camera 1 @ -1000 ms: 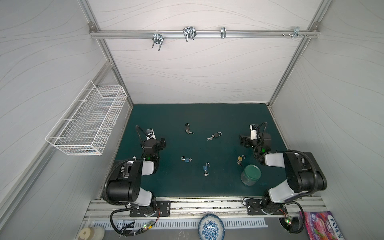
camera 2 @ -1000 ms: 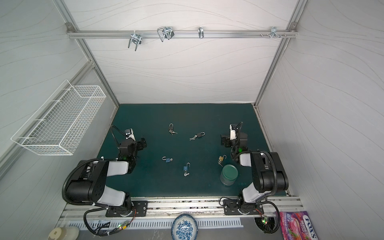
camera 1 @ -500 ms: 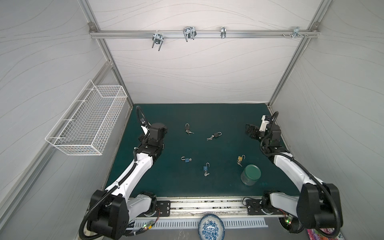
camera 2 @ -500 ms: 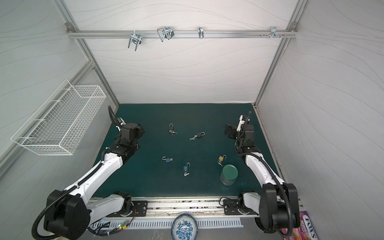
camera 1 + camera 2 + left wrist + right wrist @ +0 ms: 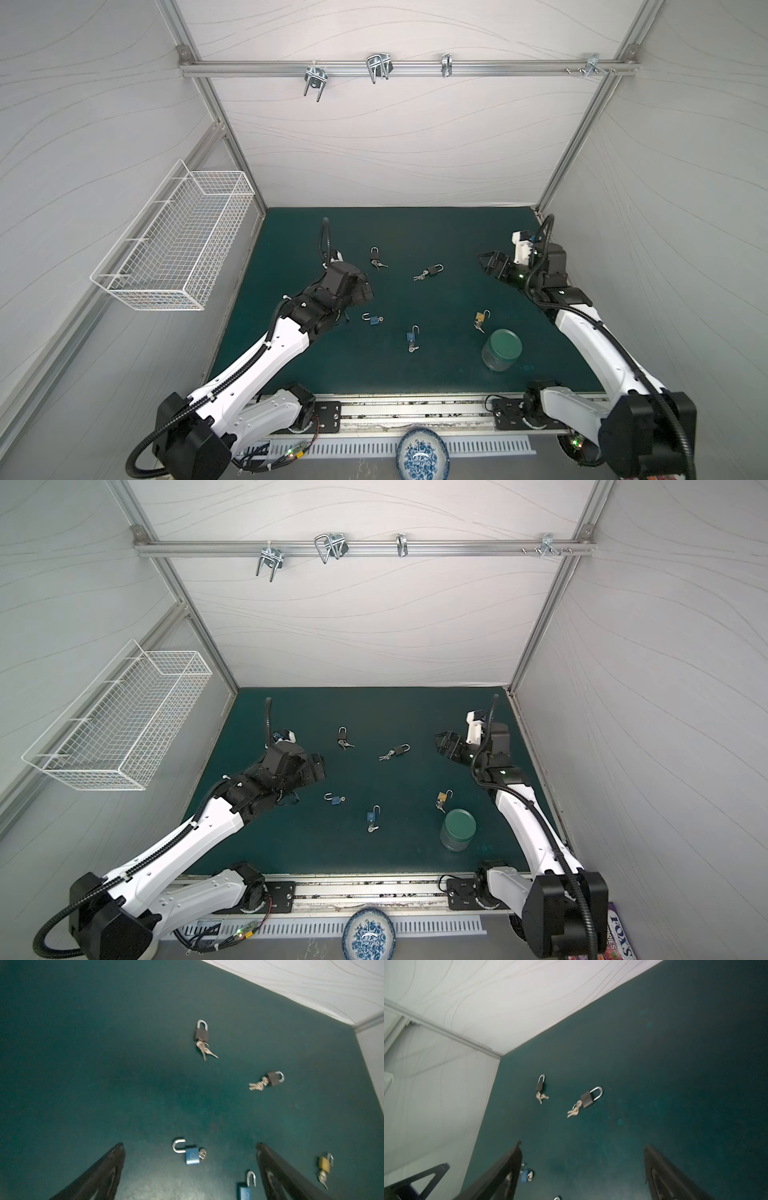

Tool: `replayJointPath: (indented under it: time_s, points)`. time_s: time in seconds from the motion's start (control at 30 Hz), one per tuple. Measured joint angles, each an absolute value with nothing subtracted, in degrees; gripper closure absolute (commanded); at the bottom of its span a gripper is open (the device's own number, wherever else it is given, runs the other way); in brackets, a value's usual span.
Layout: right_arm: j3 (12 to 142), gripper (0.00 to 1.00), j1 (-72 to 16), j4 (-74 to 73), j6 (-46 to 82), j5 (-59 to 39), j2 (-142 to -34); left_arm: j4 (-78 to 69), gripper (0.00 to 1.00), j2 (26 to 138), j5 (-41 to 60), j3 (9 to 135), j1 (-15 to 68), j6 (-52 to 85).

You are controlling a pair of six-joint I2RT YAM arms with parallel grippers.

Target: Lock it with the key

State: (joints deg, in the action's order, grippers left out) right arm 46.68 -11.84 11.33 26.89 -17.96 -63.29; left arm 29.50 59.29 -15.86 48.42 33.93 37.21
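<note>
**Left tool** (image 5: 190, 1145): jaws spread to full width, nothing between them, hanging clear above the counter (image 5: 83, 1064). Just ahead of its fingertips, centred in the gap, a blue padlock (image 5: 192, 1156) lies flat. Its shackle is swung out of the body and its key (image 5: 202, 1154) is seated in the cylinder. Judgement: the tool only hovers near this lock, and the wide opening suits a body lying flat.

**Right tool** (image 5: 582, 1144): jaws likewise wide apart and empty, raised off the counter, pointing inward toward the left tool. Well ahead of it lie a black padlock (image 5: 588, 1098) and a far black padlock (image 5: 540, 1084). Both have shackles seated and key bunches trailing; the nearer one appears to be this tool's target.

**Other locks:** a second blue padlock (image 5: 245, 1188) lies near the left tool, on its side toward the right tool. A brass padlock (image 5: 324, 1164) lies farther that way. Both shackles stand open. In a top view the brass padlock sits near a green-lidded jar (image 5: 500, 349), back toward the right arm's base.

**Assessment:** no lock is yet in hand. Closing one likely needs one tool to pin the body while the other presses the shackle home and turns the key. That would explain two open tools facing each other. The risk is a small body sliding on the counter.
</note>
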Motion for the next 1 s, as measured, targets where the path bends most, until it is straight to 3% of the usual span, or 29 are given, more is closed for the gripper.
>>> replayJointPath:
  time_s: [0.2, 0.33, 0.5, 0.6, 0.73, 1.0]
  points:
    - [48.56, 0.22, -31.99, 21.12, 25.32, -8.69, -64.1, 29.41, 0.01, 59.61, -10.26, 47.37, 37.82, 37.67]
    - [48.47, 0.29, -38.41, 25.71, 25.21, -1.93, -67.18, 28.36, 0.01, 59.61, -7.7, 44.62, 38.0, 37.91]
    - [51.05, 0.32, -38.15, 26.92, 21.69, 1.5, -76.73, 24.08, 0.01, 60.64, -2.72, 41.08, 38.0, 38.46]
    - [56.05, 0.42, -36.42, 27.77, 21.69, 1.48, -84.12, 21.41, 0.01, 62.28, -0.14, 40.91, 37.98, 39.29]
    - [62.78, 0.41, -35.14, 27.86, 27.88, 4.1, -91.92, 17.96, 0.01, 63.92, 3.64, 40.88, 35.83, 40.69]
    - [72.88, 0.39, -34.65, 27.66, 41.04, 9.26, -103.9, 14.39, 0.01, 64.12, 11.16, 40.58, 23.59, 43.03]
